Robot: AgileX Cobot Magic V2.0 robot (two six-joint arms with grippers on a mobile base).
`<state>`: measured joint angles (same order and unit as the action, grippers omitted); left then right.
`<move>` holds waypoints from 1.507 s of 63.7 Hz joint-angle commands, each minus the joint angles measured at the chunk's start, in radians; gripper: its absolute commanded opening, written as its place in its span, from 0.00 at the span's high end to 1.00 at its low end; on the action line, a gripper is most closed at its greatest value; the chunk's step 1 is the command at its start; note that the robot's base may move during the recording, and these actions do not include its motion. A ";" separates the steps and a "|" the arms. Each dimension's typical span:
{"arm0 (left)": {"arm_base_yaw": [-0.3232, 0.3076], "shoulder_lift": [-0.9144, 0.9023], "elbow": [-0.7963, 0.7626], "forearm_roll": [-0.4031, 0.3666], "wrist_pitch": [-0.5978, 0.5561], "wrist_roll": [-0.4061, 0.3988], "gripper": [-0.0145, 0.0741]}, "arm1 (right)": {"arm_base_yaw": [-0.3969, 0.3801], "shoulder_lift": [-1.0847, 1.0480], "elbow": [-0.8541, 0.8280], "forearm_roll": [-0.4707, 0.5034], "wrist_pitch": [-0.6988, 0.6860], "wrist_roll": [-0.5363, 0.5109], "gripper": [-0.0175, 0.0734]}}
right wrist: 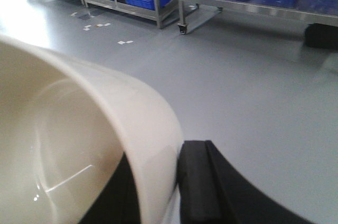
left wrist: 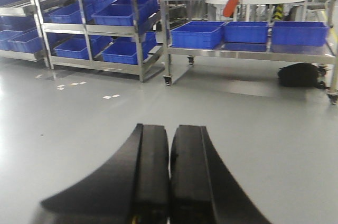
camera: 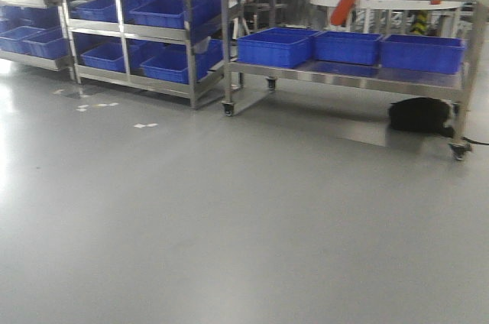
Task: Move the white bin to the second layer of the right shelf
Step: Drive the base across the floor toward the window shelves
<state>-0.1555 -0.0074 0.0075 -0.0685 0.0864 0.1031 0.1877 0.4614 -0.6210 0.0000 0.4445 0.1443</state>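
Desk: Grey floor (camera: pixel 229 225) all round; what stands on it?

Me: From the left, I see steel racks (camera: pixel 122 34) loaded with blue crates (camera: pixel 164 12); then a wheeled steel cart (camera: pixel 344 79) with three more crates on its lower shelf; a black lump (camera: pixel 419 115) sits on the floor under the cart's right end, and I cannot tell what it is.

Desk: And the arms?

Me: My left gripper (left wrist: pixel 170 129) hangs over bare floor, its fingers (left wrist: pixel 153 171) pressed together with nothing between; my right gripper (right wrist: pixel 156 166) pinches the wall of the white bin (right wrist: pixel 105 108), one finger outside, the other inside the mouth; the bin is held off the floor at my right, its edge cutting the front camera's top right corner.
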 commanded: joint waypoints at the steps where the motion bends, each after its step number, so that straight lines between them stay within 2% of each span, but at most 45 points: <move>1: -0.005 -0.014 0.037 -0.005 -0.086 -0.004 0.74 | -0.006 0.004 -0.030 0.000 -0.100 -0.004 0.75; 96: -0.005 -0.014 0.037 -0.005 -0.086 -0.004 0.74 | -0.006 0.004 -0.030 0.000 -0.100 -0.004 0.75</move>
<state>-0.1555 -0.0074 0.0075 -0.0685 0.0864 0.1031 0.1877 0.4614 -0.6210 0.0000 0.4445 0.1443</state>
